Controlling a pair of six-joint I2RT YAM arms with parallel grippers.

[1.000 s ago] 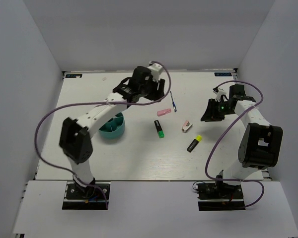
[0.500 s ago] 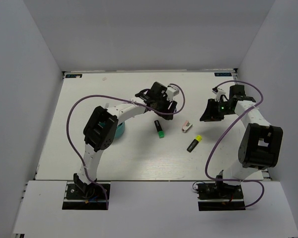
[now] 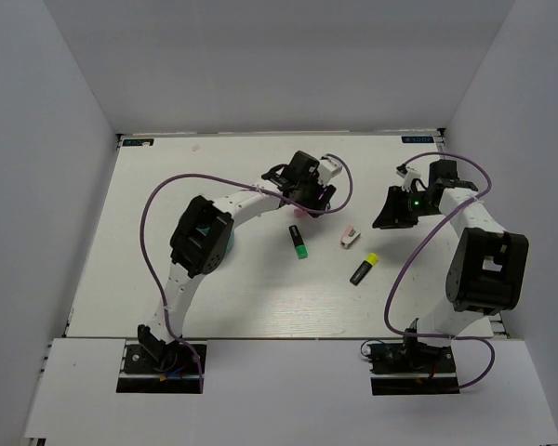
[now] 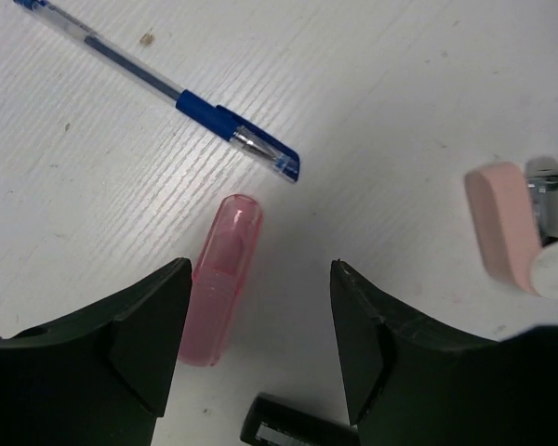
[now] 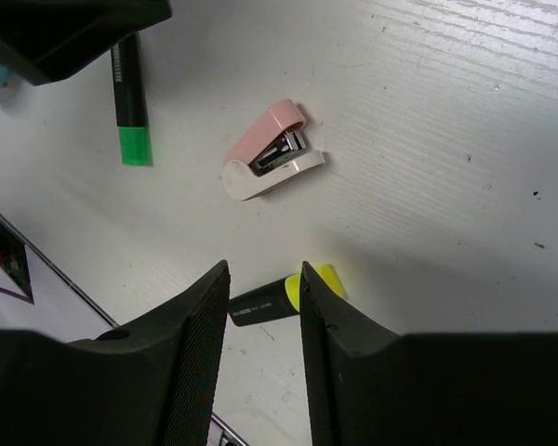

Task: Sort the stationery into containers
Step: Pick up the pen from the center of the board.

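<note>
My left gripper [image 3: 309, 193] is open and empty, low over the pink eraser [image 4: 221, 279], which lies just inside its left finger [image 4: 144, 330]. The blue pen [image 4: 167, 88] lies beyond it. The white-pink piece [image 4: 516, 228] lies to the right, also in the top view [image 3: 350, 237]. The black-green highlighter [image 3: 298, 241] and the black-yellow highlighter [image 3: 363, 268] lie on the table. My right gripper [image 3: 391, 212] is open and empty above the black-yellow highlighter [image 5: 270, 302]. The teal organiser [image 3: 228, 243] is mostly hidden by my left arm.
White walls close the table at the left, back and right. My left arm stretches across the table's middle, and its wrist shows in the right wrist view [image 5: 65, 28]. Purple cables loop off both arms.
My left arm has come down over the pink eraser and the pen. My right arm has not moved.
</note>
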